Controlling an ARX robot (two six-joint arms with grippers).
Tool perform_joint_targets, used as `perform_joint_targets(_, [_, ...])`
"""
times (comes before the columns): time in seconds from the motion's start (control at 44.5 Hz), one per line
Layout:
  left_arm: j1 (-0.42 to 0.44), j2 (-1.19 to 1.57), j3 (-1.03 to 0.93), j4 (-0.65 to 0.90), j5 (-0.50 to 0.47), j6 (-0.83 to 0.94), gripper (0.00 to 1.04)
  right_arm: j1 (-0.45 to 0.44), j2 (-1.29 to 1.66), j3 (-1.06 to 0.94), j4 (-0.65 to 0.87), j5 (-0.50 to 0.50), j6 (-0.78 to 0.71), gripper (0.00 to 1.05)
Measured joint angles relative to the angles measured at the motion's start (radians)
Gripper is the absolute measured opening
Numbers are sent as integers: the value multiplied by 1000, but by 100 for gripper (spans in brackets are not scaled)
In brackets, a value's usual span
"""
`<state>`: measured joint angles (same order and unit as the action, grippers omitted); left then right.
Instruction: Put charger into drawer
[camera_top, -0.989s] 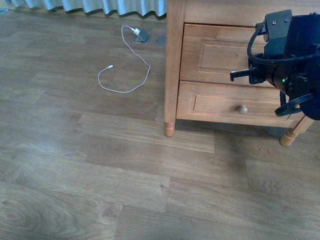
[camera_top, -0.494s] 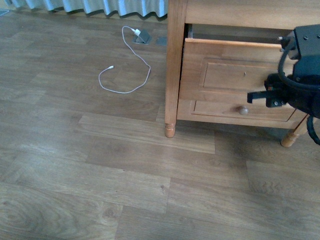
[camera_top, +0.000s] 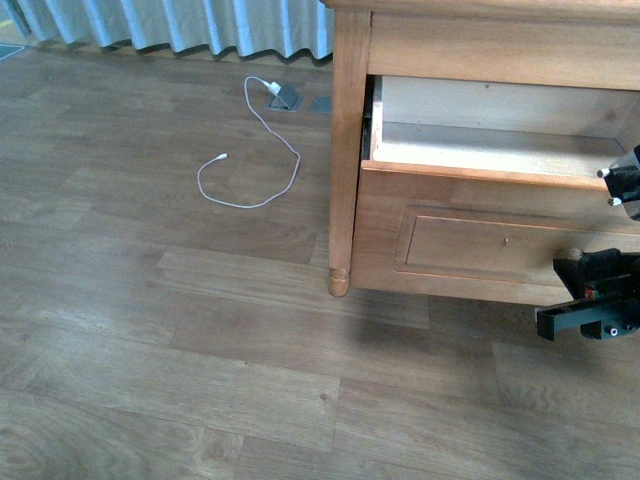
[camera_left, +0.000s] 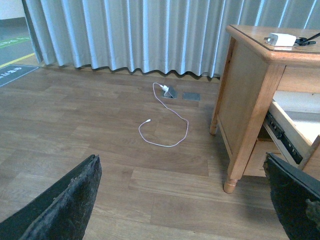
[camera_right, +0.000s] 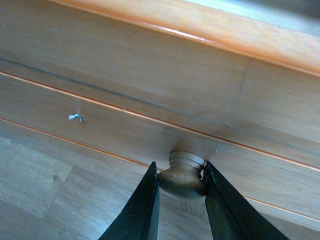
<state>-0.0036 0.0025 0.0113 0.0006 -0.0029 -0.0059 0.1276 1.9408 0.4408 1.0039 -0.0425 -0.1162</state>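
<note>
The drawer stands open, right fingers clamped on its knob. The charger, not yet moved, lies near the nightstand top's corner; left fingers apart, empty.

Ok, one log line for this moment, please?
drawer: open | right gripper: shut on knob | left gripper: open, holding nothing | charger: on nightstand top, not yet picked
</note>
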Motion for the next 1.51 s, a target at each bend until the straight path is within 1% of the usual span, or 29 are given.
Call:
perform_joint_targets(0.022, [0, 0, 0, 0, 0, 0, 99, 2, -4, -8, 0, 0, -2, 22])
perform_joint_targets(0.112, [0, 0, 0, 0, 0, 0, 99, 5, -26, -36, 5, -6, -2, 38])
perform_joint_targets(0.135, [0, 0, 0, 0, 0, 0, 99, 5, -31, -39, 5, -10, -2, 40])
perform_joint_targets(0.18, [0, 0, 0, 0, 0, 0, 99, 6, -59, -53, 0, -33, -1, 48])
perform_joint_targets(0.292, [0, 0, 0, 0, 0, 0, 99, 6, -131, -80, -31, -68, -3, 61])
perform_joint_targets(0.404, [0, 0, 0, 0, 0, 0, 99, -8, -270, -126, -120, -109, -8, 79])
perform_joint_targets(0.427, [0, 0, 0, 0, 0, 0, 99, -16, -322, -136, -159, -123, -8, 84])
perform_joint_targets(0.494, [0, 0, 0, 0, 0, 0, 99, -33, -442, -153, -249, -147, -7, 95])
perform_joint_targets(0.539, [0, 0, 0, 0, 0, 0, 99, -42, -508, -160, -296, -159, -3, 98])
perform_joint_targets(0.629, [0, 0, 0, 0, 0, 0, 99, -62, -695, -179, -432, -189, 2, 96])
perform_joint_targets(0.854, [0, 0, 0, 0, 0, 0, 99, -120, -1132, -208, -748, -272, 39, 96])
perform_joint_targets(0.966, [0, 0, 0, 0, 0, 0, 99, -187, -1308, -216, -873, -325, 64, 96])
perform_joint_targets(1.056, [0, 0, 0, 0, 0, 0, 99, -264, -1406, -235, -930, -370, 93, 96])
perform_joint_targets(1.101, [0, 0, 0, 0, 0, 0, 99, -326, -1443, -256, -929, -403, 120, 96])
perform_joint_targets(1.146, [0, 0, 0, 0, 0, 0, 99, -356, -1452, -265, -929, -404, 134, 96])
perform_joint_targets(1.393, [0, 0, 0, 0, 0, 0, 99, -363, -1456, -270, -922, -404, 148, 96])
perform_joint_targets(1.461, [0, 0, 0, 0, 0, 0, 99, -323, -1479, -326, -777, -248, 137, 87])
perform_joint_targets(1.506, [0, 0, 0, 0, -1, 0, 99, -299, -1502, -359, -702, -174, 132, 80])
